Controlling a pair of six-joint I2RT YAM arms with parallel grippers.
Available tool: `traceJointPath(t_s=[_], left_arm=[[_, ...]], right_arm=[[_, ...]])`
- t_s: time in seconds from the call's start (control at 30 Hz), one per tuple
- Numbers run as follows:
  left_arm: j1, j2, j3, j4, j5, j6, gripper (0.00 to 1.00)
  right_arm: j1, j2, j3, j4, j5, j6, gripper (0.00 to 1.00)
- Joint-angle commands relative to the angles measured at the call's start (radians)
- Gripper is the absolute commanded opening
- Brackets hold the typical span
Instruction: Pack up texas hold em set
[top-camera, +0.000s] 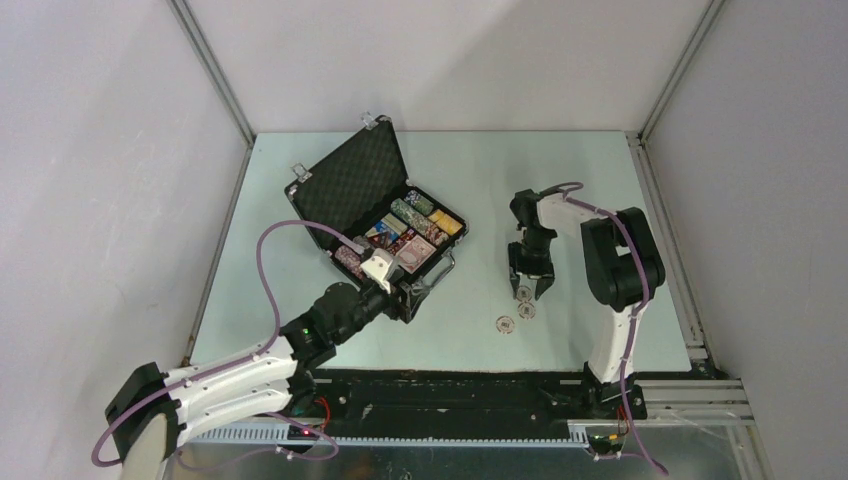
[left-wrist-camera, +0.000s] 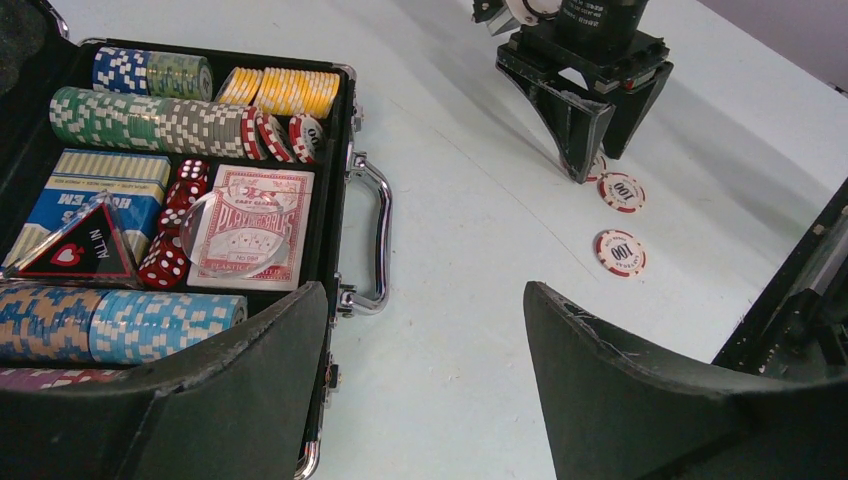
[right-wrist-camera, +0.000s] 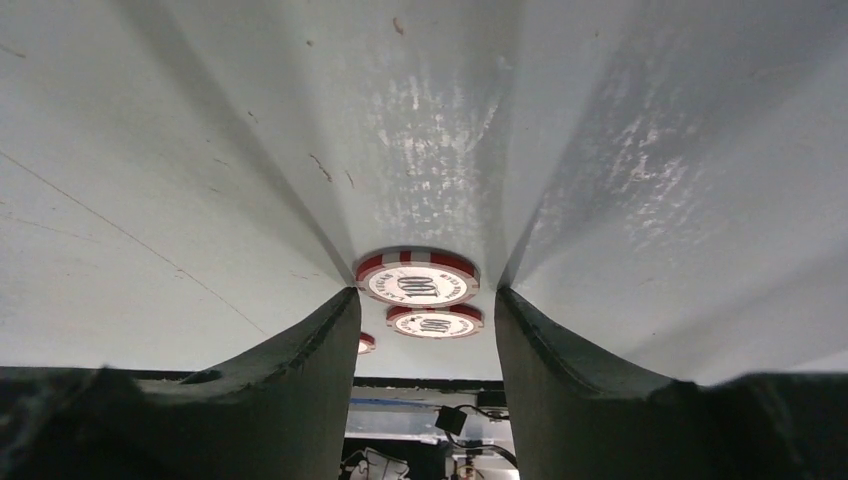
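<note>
Presently: right end effector (top-camera: 531, 292), parted, straddles red-and-white round poker chip (right-wrist-camera: 417, 278), likely for pickup; left end effector (left-wrist-camera: 426, 295), open, hovers by black briefcase-style case (top-camera: 350, 182).

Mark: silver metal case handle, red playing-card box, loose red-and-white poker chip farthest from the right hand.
Silver metal case handle (left-wrist-camera: 385, 235): left wrist view, middle of the curved bar.
Red playing-card box (left-wrist-camera: 272, 183): left wrist view, upper printed face.
Red-and-white round poker chip (left-wrist-camera: 620, 252): left wrist view, centre label.

One case (top-camera: 345, 180), two card decks (left-wrist-camera: 252, 228), three loose chips (left-wrist-camera: 620, 252) on the counter (top-camera: 600, 200), dice (left-wrist-camera: 165, 262) too bunched to count, one left end effector (left-wrist-camera: 420, 300), one right end effector (top-camera: 528, 292)
</note>
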Motion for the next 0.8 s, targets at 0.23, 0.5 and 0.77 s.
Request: traceJointPath(t_s=[0.23,0.5,0.77], left_arm=[[0.003,0.006,0.01,0.03,-0.024,0.033,0.8],[0.003,-0.002,0.012,0.014,-0.03,0.035,0.8],[0.003,-0.014,0.01,0.008,-0.036,0.035,0.8]], right_arm=[[0.014,0.073,0.042,0.045,0.045,-0.017,0.56],[0.018,0.083,0.068,0.051,0.07,-0.009,0.49],[0.043,0.065,0.075,0.077,0.071,-0.014,0.31]])
